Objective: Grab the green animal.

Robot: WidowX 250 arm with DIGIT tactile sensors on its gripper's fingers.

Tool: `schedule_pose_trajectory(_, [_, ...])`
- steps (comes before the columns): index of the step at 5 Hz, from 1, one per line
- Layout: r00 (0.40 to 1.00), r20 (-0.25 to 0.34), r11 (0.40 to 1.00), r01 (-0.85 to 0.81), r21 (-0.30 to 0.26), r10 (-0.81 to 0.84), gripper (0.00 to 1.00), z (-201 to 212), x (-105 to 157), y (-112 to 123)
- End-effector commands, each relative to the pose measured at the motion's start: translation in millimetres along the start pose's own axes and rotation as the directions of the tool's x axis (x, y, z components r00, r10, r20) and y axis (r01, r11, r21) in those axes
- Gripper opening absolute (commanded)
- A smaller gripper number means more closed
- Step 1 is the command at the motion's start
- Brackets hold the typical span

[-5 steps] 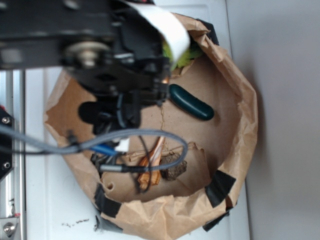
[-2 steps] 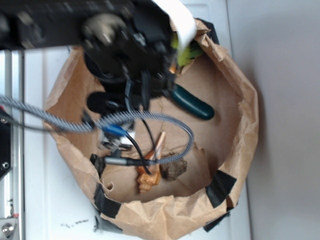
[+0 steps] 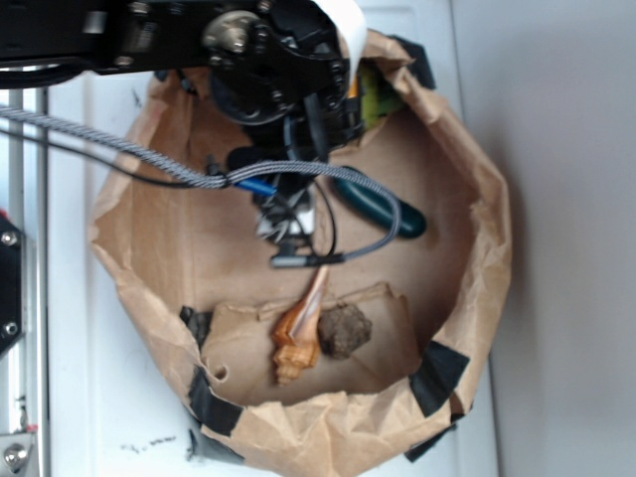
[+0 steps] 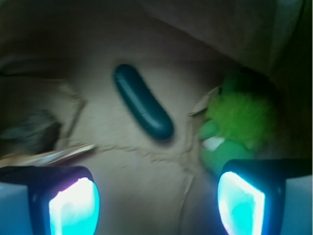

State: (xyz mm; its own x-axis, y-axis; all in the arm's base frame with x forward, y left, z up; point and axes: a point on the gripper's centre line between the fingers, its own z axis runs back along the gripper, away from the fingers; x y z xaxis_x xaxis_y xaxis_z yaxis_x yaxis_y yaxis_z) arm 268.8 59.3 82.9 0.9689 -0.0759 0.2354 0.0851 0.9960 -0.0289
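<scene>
1. The green animal (image 4: 234, 125) looks fuzzy and soft, probably very light; it should squash under pressure and not slip, and nothing about it seems breakable.
2. Best hold, I judge: across the shaggy lime body, above the paler rounded head with its white patch, where the plush is thickest.
3. It lies in the paper bag (image 3: 477, 328), tucked against the bag's wall in a fold, to the right of the dark cucumber (image 4: 143, 101) in the wrist view. In the exterior view only a sliver of it (image 3: 376, 97) shows beside the arm.
4. The gripper (image 4: 156, 193) points down into the bag, jaws spread wide and empty. The right finger (image 4: 240, 197) sits just below the toy; the left one is well off toward the cucumber's far side.
5. The wall close behind may crowd the right finger.
</scene>
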Motion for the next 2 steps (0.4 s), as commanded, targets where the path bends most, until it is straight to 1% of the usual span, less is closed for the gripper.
schedule_pose_trajectory(1, [0.998, -0.008, 0.996, -0.064, 0.061, 0.065, 1.00, -21.4, 26.2, 16.7])
schedule_pose_trajectory(2, [0.997, -0.014, 0.995, -0.071, 0.075, 0.072, 1.00, -28.9, 36.3, 11.2])
